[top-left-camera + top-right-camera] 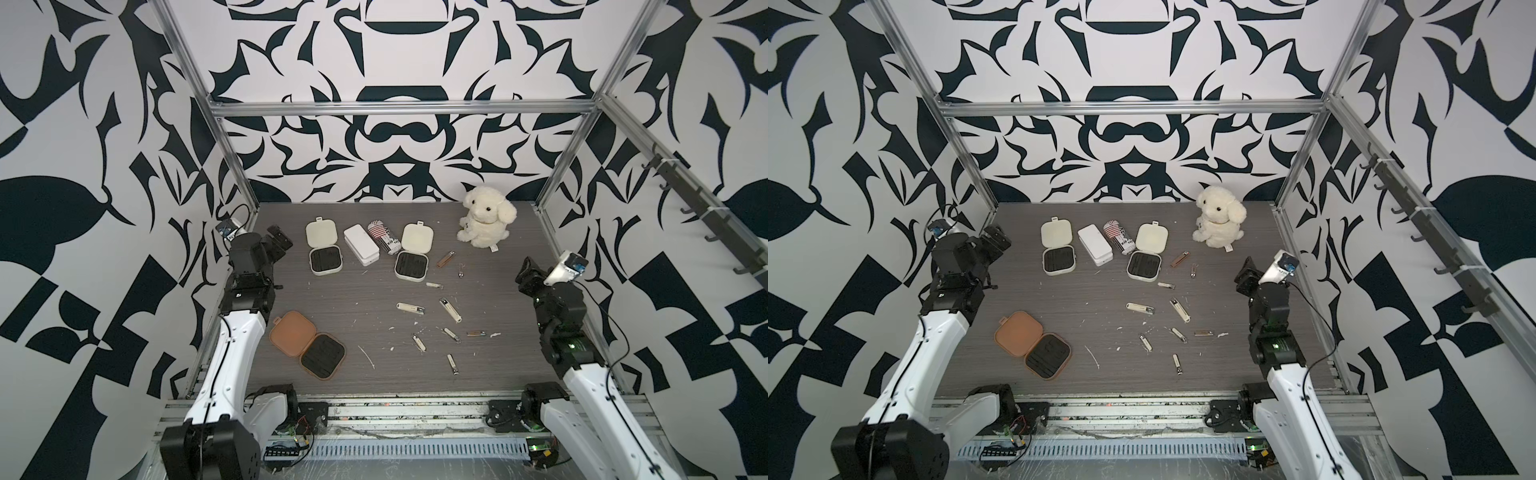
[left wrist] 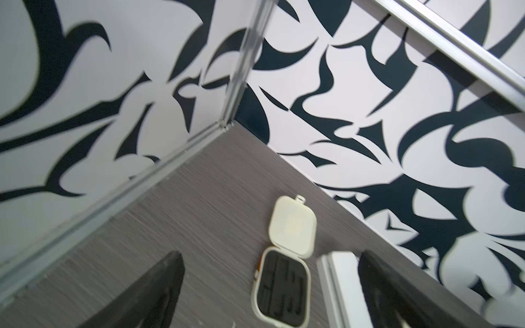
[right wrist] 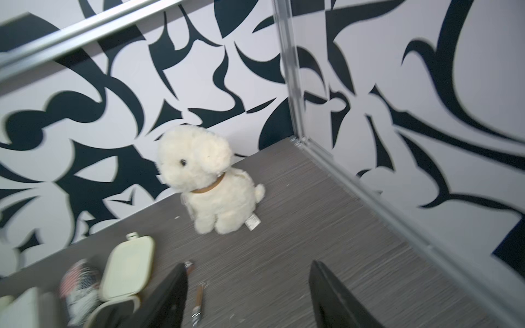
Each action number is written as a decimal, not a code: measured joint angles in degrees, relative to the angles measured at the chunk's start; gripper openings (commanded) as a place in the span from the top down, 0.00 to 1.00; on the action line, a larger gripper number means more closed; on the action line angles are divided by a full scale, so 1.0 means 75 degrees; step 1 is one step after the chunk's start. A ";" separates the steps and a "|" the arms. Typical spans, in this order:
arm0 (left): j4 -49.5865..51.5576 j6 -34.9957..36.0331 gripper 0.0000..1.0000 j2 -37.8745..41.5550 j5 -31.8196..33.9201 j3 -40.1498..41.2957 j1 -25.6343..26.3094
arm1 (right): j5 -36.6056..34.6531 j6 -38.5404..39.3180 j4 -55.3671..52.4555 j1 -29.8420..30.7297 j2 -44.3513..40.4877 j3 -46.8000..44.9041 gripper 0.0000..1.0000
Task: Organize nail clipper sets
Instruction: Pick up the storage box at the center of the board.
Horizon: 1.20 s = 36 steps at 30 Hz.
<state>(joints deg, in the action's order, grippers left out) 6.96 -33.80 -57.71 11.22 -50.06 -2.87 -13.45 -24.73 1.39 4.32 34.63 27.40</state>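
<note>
Three nail clipper set cases lie open, black insides up: a cream case (image 1: 323, 251) at the back left, a second cream case (image 1: 414, 253) at the back middle, and a tan-brown case (image 1: 307, 344) at the front left. Several small metal clippers (image 1: 451, 309) lie scattered right of centre. My left gripper (image 1: 278, 239) hovers left of the back-left cream case (image 2: 284, 272), open and empty (image 2: 271, 255). My right gripper (image 1: 525, 276) hangs at the right side, open and empty (image 3: 249, 265). A brown clipper (image 3: 199, 301) lies on the table far below and to the left of its fingers.
A plain white box (image 1: 361, 244) and a striped can (image 1: 384, 236) lie between the two cream cases. A white plush dog (image 1: 486, 216) sits at the back right. Metal frame posts (image 1: 232, 158) and patterned walls close in the table. White flecks dot the grey tabletop (image 1: 365, 299).
</note>
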 measured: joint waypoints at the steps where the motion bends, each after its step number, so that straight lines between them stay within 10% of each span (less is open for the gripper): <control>1: 0.0356 -0.0152 0.07 0.0087 -0.0408 -0.0108 0.0000 | 0.0373 -0.0047 -0.0455 0.0000 -0.0154 0.0163 0.48; 10: 0.2165 -0.1154 0.25 0.0420 -0.3144 0.0554 0.0472 | 0.2801 -0.0242 -0.3305 0.0099 0.1632 0.1457 0.56; 19: 0.2326 -0.1821 0.36 -0.0772 -0.3214 0.0868 0.2565 | 0.2081 -0.0536 -0.3963 0.2314 0.4616 0.2605 0.56; 36: 0.1757 -0.2567 0.36 -0.1046 -0.2987 0.1725 0.2987 | 0.1413 -0.0766 -0.3870 0.3159 1.0652 0.7729 0.57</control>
<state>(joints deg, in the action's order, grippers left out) 20.14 -53.06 -65.56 -11.18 -37.12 19.53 -2.85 -30.48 -27.64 28.01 114.52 85.36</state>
